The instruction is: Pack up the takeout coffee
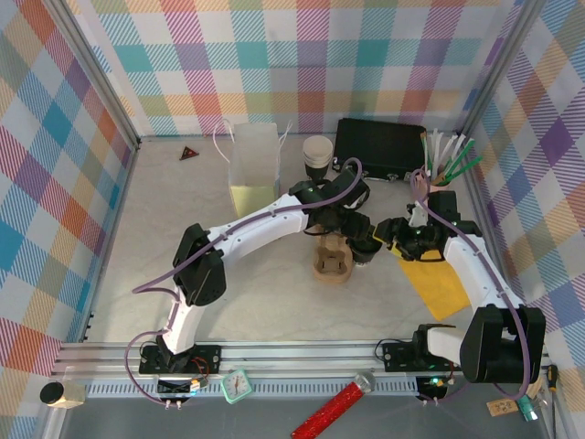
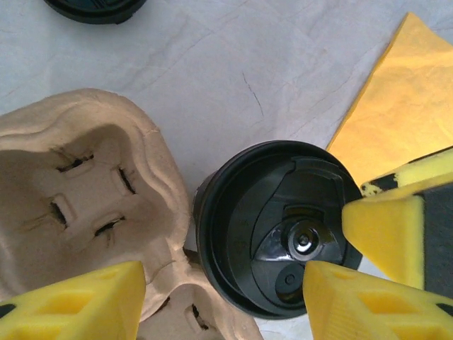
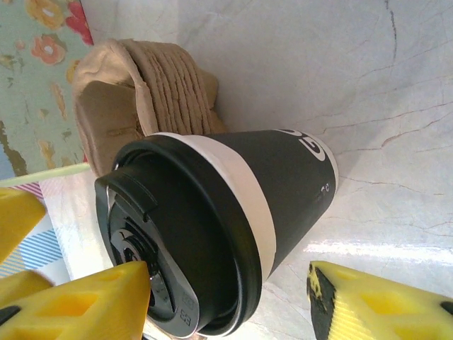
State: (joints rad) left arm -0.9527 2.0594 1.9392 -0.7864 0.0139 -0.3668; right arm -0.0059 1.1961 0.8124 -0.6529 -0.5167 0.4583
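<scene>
The coffee cup, dark-bodied with a pale band under its black lid, is seen standing upright on the counter. It is set just beside a brown pulp cup carrier and near a yellow napkin. The left tool is held above the cup with its yellow fingers apart. One finger is placed over the carrier's edge and the other over the lid's rim, so the cup is not clamped. The right tool is positioned at the cup's side, likewise spread. One finger is laid close to the lid and the other is kept clear of the cup's base. Farther back, a clear bag and stacked pale paper cups are seen.
</scene>
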